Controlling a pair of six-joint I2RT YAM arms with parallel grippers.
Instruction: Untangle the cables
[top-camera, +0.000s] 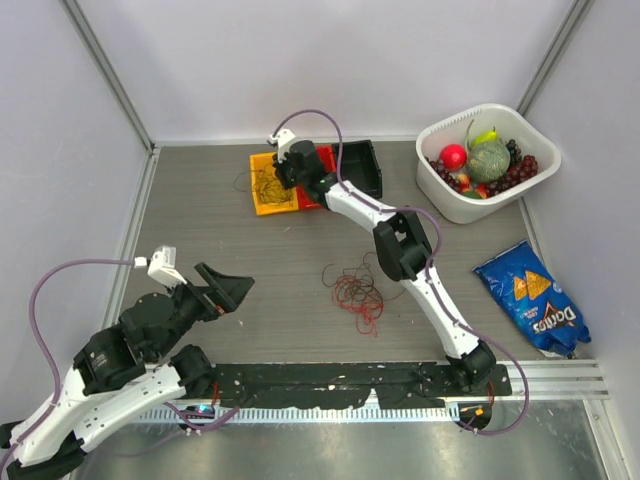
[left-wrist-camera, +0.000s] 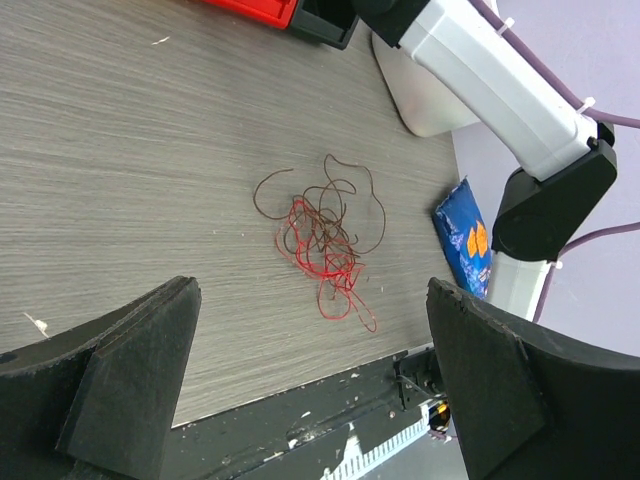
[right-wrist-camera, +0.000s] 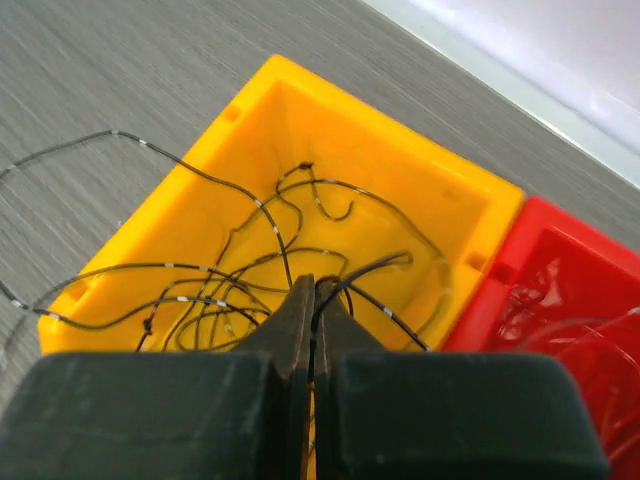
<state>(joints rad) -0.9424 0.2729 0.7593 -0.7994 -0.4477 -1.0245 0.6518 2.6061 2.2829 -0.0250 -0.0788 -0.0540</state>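
A loose tangle of red and dark brown cables (top-camera: 355, 292) lies on the table ahead of the arm bases, also seen from the left wrist as cables (left-wrist-camera: 325, 240). Thin black cables (right-wrist-camera: 265, 215) are piled in a yellow bin (right-wrist-camera: 180, 170) at the back; one loop spills over its left wall. My right gripper (right-wrist-camera: 316, 285) hangs over that yellow bin (top-camera: 262, 205) and is shut on a black cable strand (right-wrist-camera: 380, 265). My left gripper (top-camera: 228, 290) hovers wide open at the near left, nothing between its fingers (left-wrist-camera: 140, 370).
A red bin (right-wrist-camera: 570, 280) with fine red wire touches the yellow one, and a black bin (top-camera: 362, 168) stands beside it. A white basket (top-camera: 470, 210) of fruit sits at the back right. A blue chip bag (top-camera: 535, 298) lies right. A black rail (top-camera: 330, 385) runs along the near edge.
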